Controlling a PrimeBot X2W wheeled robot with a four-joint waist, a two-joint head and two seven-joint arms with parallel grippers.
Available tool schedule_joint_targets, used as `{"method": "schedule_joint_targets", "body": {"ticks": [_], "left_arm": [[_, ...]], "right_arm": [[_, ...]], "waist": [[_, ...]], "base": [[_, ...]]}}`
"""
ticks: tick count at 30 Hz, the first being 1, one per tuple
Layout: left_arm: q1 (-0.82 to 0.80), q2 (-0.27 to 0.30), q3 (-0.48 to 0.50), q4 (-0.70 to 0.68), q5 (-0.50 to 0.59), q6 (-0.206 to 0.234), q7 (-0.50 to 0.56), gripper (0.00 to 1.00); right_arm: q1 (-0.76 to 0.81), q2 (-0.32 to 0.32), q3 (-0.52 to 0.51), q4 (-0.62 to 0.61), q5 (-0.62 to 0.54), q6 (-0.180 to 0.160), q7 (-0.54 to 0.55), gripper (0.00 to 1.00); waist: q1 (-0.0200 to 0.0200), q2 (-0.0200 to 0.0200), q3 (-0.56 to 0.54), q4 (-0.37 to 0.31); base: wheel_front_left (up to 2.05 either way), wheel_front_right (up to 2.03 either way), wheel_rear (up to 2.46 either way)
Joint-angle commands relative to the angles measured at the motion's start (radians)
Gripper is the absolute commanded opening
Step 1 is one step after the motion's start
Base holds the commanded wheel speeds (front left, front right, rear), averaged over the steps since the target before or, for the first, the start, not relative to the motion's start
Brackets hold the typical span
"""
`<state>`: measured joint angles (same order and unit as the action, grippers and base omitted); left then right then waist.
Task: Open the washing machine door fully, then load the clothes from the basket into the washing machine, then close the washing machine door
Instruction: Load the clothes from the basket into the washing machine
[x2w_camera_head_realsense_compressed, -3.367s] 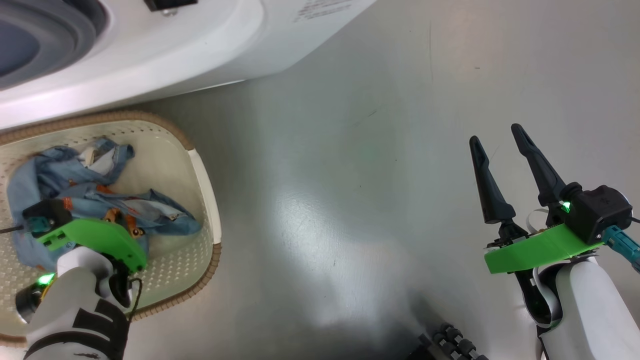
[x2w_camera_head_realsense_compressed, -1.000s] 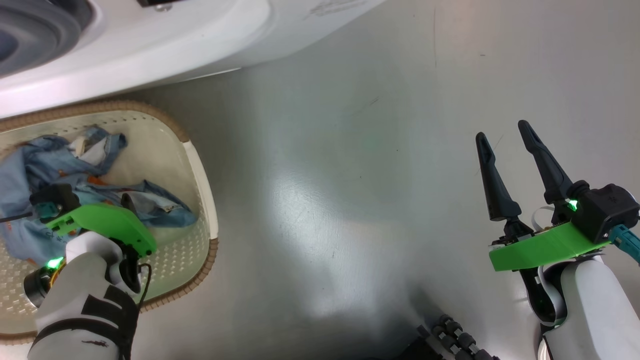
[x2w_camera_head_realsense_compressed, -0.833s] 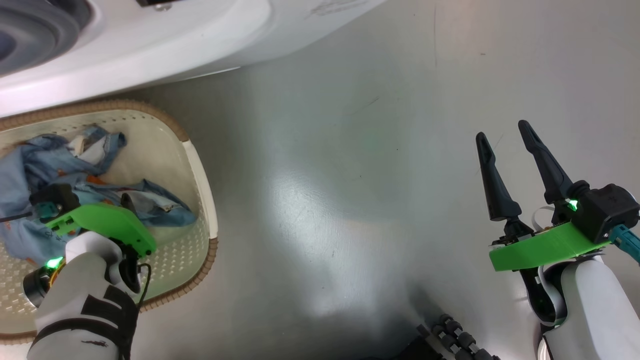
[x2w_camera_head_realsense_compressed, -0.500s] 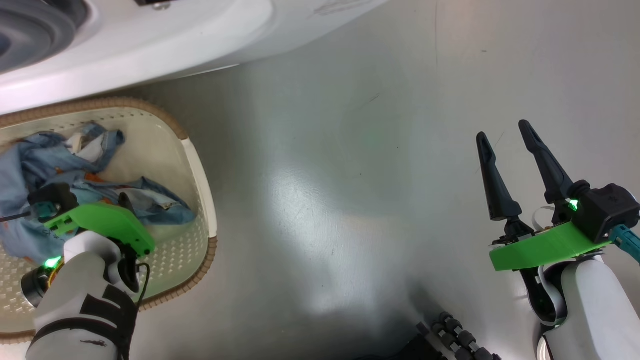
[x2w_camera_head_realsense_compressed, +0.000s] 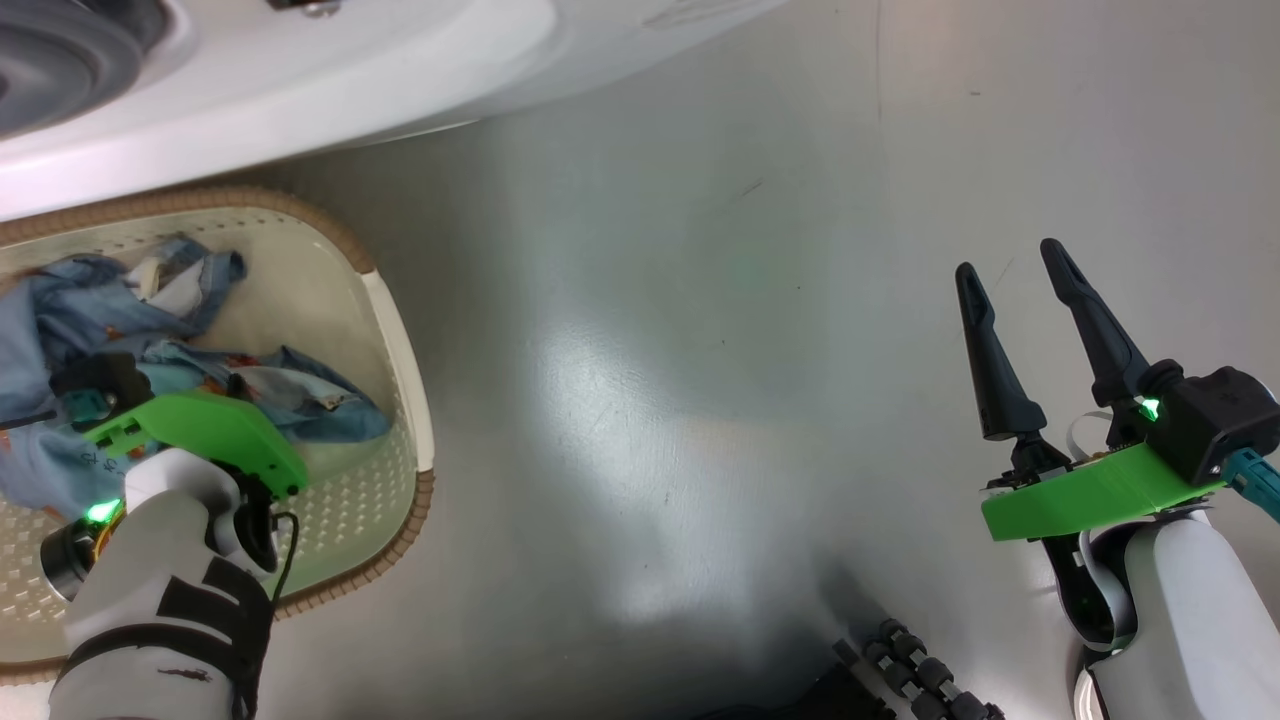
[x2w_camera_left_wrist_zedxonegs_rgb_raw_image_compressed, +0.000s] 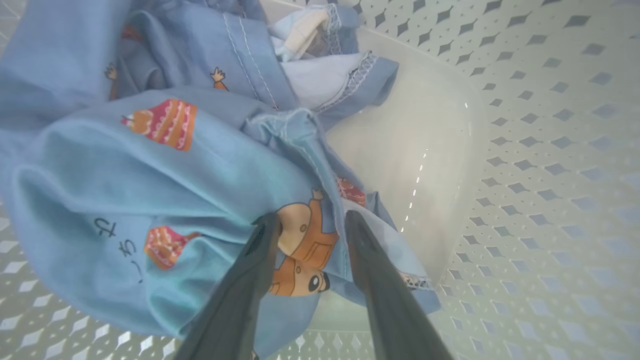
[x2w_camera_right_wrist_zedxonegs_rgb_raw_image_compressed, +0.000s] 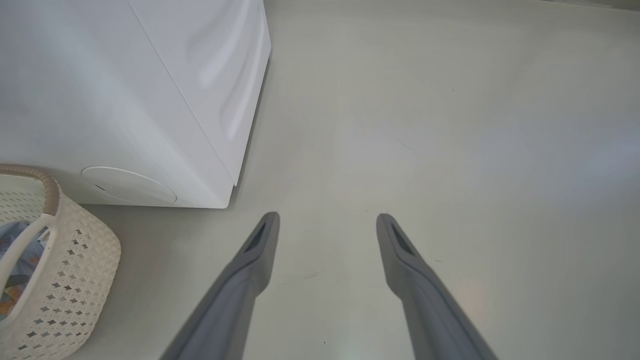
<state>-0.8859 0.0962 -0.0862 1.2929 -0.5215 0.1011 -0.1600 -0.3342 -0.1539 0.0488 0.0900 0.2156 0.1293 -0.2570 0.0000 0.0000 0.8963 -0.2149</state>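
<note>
My left tool is down inside the basket, fingers apart astride a bear-print fold of the blue clothes. My right tool hangs spread wide, well right of the basket, above the floor.

A glossy pale grey floor carries a white washing machine and, just beside its base, a cream perforated basket with a brown rim.

place: laundry area | cues: washing machine, basket, grey floor
</note>
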Motion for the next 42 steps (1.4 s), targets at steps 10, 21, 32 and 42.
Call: {"method": "schedule_joint_targets", "body": {"ticks": [10,21,32,42], "left_arm": [[0.03,0.032,0.01,-0.002,-0.02,0.0,0.001,0.28],[0.047,0.037,0.011,-0.002,-0.04,-0.013,0.007,0.0],[0.069,0.033,0.008,-0.002,-0.059,-0.026,0.014,0.0],[0.088,0.024,0.008,-0.002,-0.076,-0.044,0.001,0.0]], "right_arm": [[0.009,-0.009,0.016,-0.019,-0.002,0.001,-0.005,1.0],[0.003,-0.007,0.019,-0.013,-0.003,0.001,-0.005,1.0],[0.001,-0.008,0.024,-0.009,-0.002,0.001,-0.005,1.0],[0.004,-0.003,0.029,-0.004,-0.004,0.001,-0.005,1.0]], "waist": [[0.0,0.0,0.0,0.0],[0.0,0.0,-0.008,0.003],[0.0,0.0,-0.029,0.009],[0.0,0.0,-0.057,0.015]], "base": [[0.0,0.0,0.0],[0.0,0.0,0.0],[0.0,0.0,0.0],[0.0,0.0,0.0]]}}
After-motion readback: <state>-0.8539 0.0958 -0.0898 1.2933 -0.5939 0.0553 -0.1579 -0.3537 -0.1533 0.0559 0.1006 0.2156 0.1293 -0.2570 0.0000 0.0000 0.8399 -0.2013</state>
